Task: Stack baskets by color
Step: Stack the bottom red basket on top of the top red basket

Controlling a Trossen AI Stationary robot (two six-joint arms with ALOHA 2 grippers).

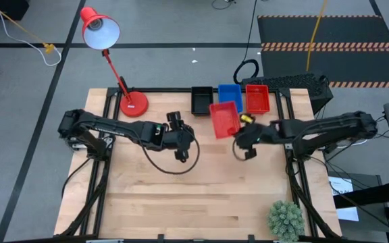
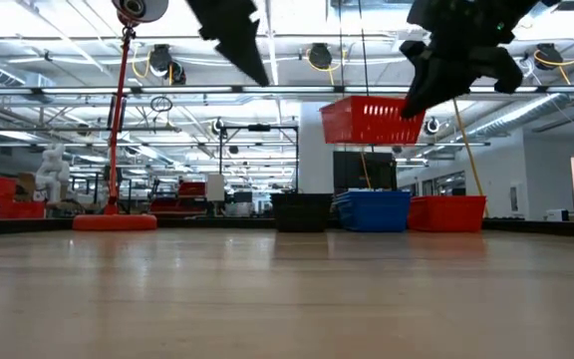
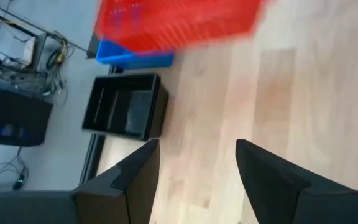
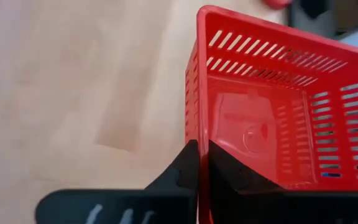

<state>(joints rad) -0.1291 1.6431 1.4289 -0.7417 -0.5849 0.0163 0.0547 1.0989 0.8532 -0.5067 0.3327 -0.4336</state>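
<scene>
Three baskets stand in a row at the table's far edge: black, blue and red. A second red basket hangs in the air just in front of them, with my right gripper shut on it. In the low view this red basket floats well above the wood. My left gripper hovers open to its left, above the table's middle, holding nothing. In the left wrist view its fingers point toward bare wood, with the black basket off to the left. My right gripper has a side wall of the red basket at its rim, one finger inside the basket and one outside. The fingers come slanting down from the table's right side. The basket is lifted clear of the table, about level, with its opening up.
A red desk lamp stands with its round base at the far left of the table. A green plant sits at the near right corner. Bare wood fills the middle and near part.
</scene>
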